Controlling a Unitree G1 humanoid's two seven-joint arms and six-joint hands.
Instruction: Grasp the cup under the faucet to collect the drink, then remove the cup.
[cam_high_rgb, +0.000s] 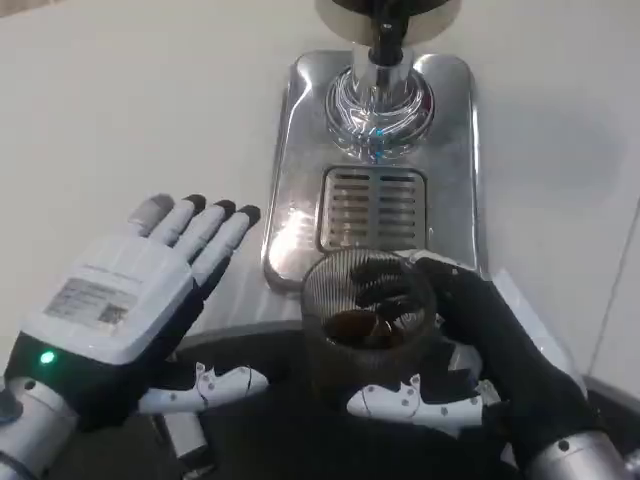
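White table (120, 110) under a steel drip tray (455, 170) with slotted grate (372, 208)

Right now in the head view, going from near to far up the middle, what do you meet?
Ribbed glass cup held by the right hand → slotted drain grate of the steel drip tray → shiny faucet base → black faucet spout.

The top edge of the picture cuts off the dispenser (385, 25), so only its dark base and the faucet (384, 45) are seen. The cup (368, 325) hides the front part of the drip tray (372, 165), and the fingers (385, 285) of the right hand (480, 350) show only dimly through its ribbed glass. The bottom edge cuts both forearms. The label on the left hand (130, 300) is too small to read.
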